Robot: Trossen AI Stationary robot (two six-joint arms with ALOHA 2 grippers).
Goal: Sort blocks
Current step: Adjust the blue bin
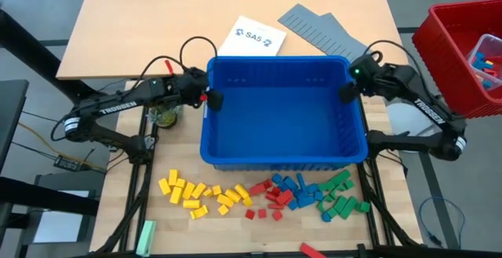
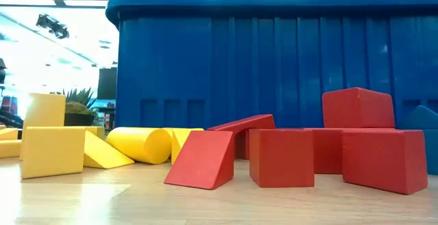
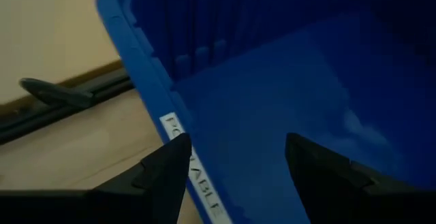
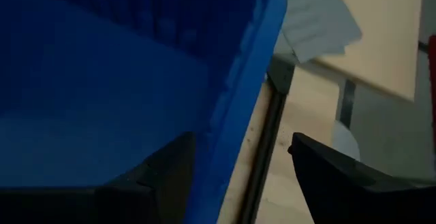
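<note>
I see the blocks (image 1: pixel 263 197) lying on the table near the bin (image 1: pixel 282 161), already grouped in a left-to-right band: yellow, red, blue, green. The bin looks empty, so little seems left. Their long axes point every way. My left gripper (image 1: pixel 210 99) straddles the bin's left rim, jaws spread. My right gripper (image 1: pixel 346 92) straddles the right rim, jaws apart, not clamping.

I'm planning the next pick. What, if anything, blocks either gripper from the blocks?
The blue bin does: both open grippers, left and right, sit at its side rims, and its near wall stands between them and the blocks.
</note>
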